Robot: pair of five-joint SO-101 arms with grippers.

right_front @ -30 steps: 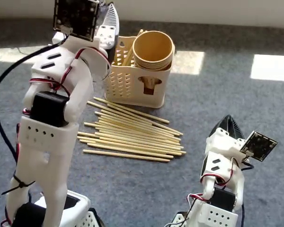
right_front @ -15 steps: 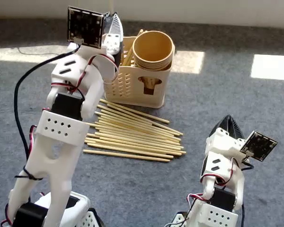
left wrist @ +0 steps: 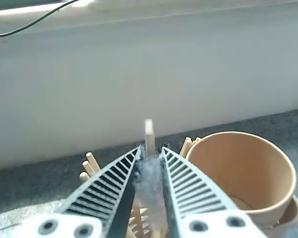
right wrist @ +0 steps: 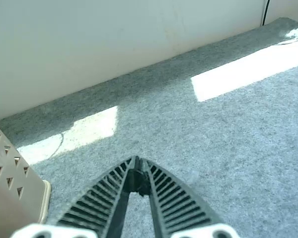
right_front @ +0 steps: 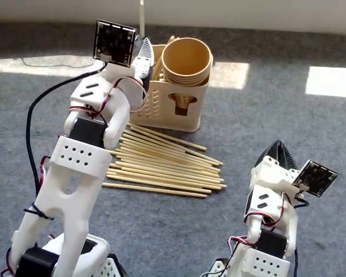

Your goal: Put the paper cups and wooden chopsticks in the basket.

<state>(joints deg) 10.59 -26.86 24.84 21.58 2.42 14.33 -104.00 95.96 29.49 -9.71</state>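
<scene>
Releasing an upright wooden chopstick, the left gripper hangs over the basket of paper cups. The right gripper stands empty, fingers together. Loose chopsticks lie by the basket.

Grey carpet spreads beneath me, meeting a plain white wall at the far edge. Bright patches of sunlight lie across the carpet near that wall.

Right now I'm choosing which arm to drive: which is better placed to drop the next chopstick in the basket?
Left, I'd say: the left gripper is letting go of a chopstick beside the paper cups in the basket. The right gripper is shut and empty over carpet.
</scene>
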